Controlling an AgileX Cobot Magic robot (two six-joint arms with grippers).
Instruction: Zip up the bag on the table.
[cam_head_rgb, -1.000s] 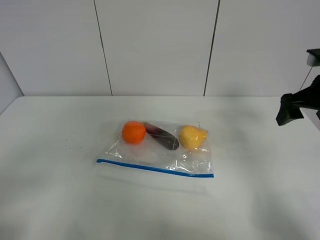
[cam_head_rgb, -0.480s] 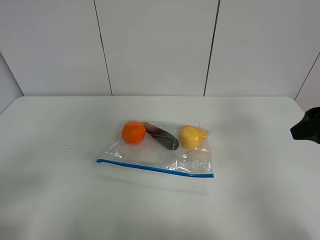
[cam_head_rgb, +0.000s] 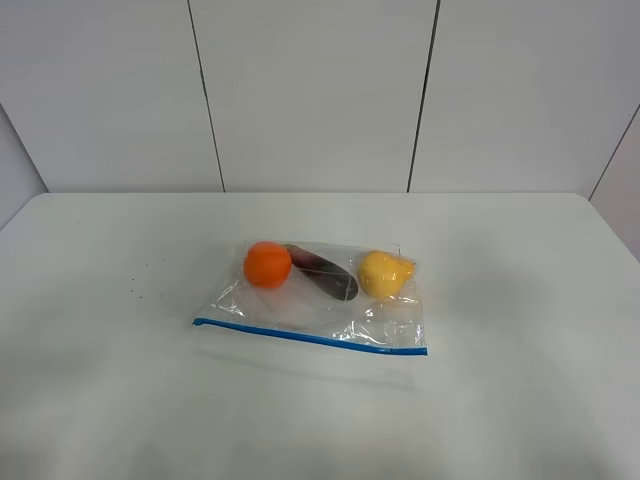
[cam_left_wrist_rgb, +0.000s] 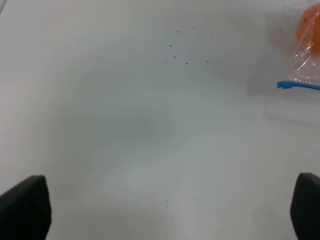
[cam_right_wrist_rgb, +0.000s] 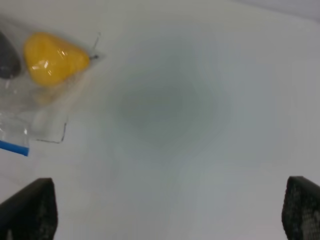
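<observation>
The clear bag (cam_head_rgb: 320, 305) lies flat in the middle of the white table (cam_head_rgb: 520, 300). Its blue zipper strip (cam_head_rgb: 310, 336) runs along the near edge. Inside are an orange fruit (cam_head_rgb: 267, 264), a dark purple one (cam_head_rgb: 325, 272) and a yellow one (cam_head_rgb: 384, 273). Neither gripper shows in the exterior high view. In the left wrist view my left gripper (cam_left_wrist_rgb: 165, 207) is open and empty, off the bag's orange end (cam_left_wrist_rgb: 305, 50). In the right wrist view my right gripper (cam_right_wrist_rgb: 165, 207) is open and empty, off the bag's yellow-fruit end (cam_right_wrist_rgb: 52, 57).
A few small dark specks (cam_head_rgb: 133, 291) lie on the table left of the bag. A white panelled wall (cam_head_rgb: 310, 90) stands behind the table's far edge.
The dark right arm at the right edge of the exterior high view has drawn back and left that view. The bag has not moved.
</observation>
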